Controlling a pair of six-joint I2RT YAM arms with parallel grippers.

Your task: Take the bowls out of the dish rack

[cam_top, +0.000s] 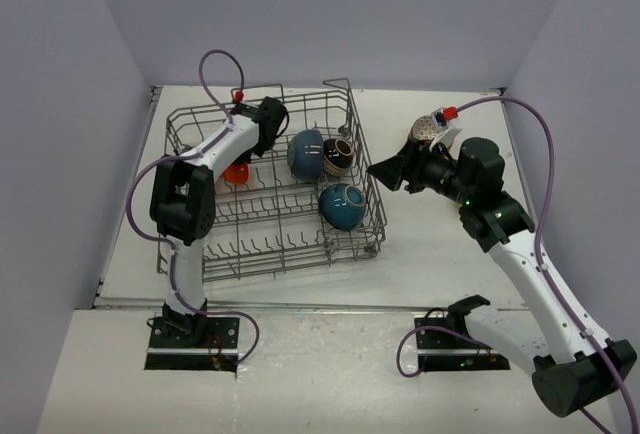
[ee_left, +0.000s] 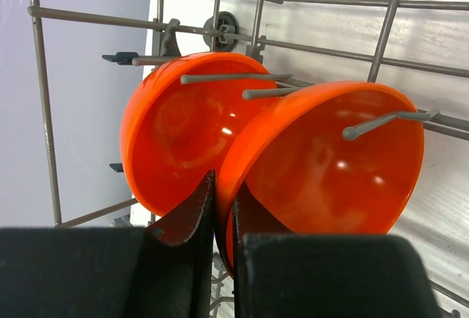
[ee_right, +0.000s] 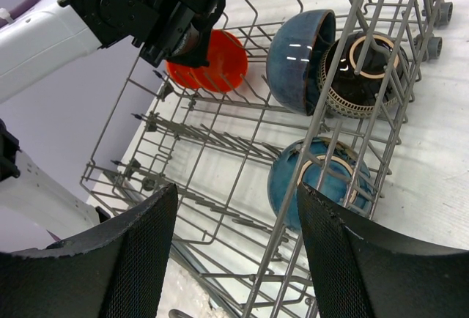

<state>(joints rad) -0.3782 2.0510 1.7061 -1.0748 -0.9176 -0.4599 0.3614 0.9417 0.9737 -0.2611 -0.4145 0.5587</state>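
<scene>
Grip first: my left gripper [ee_left: 222,195] is clenching the rim of the nearer orange bowl [ee_left: 330,164], one finger sitting inside its hollow and the other wedged between it and the second orange bowl [ee_left: 172,138] just behind. Both bowls are standing on edge among the tines [ee_left: 381,121] at the far left of the dish rack [cam_top: 372,224], touching or nearly so. I am judging this to be the lift-out of that nearer bowl.

To do it well, I am planning to draw the bowl slowly along the line of the tines rather than across them, since one tine is crossing the bowl's mouth and two more are lying over the top of the pair. I am expecting the glossy rim to be slippery in so thin a pinch, so I am keeping the wrist level and avoiding any twist that could let the bowl swing. I am also watching the second bowl, because the finger between them could drag it along.

My right gripper [ee_right: 236,190] is hanging with its jaws spread and nothing between them, just beside the rack's right wall, looking across at two blue bowls [ee_right: 297,58] and a black patterned bowl [ee_right: 363,69] waiting inside. One patterned bowl [cam_top: 428,130] is already sitting out on the table [cam_top: 440,249], behind that arm.
</scene>
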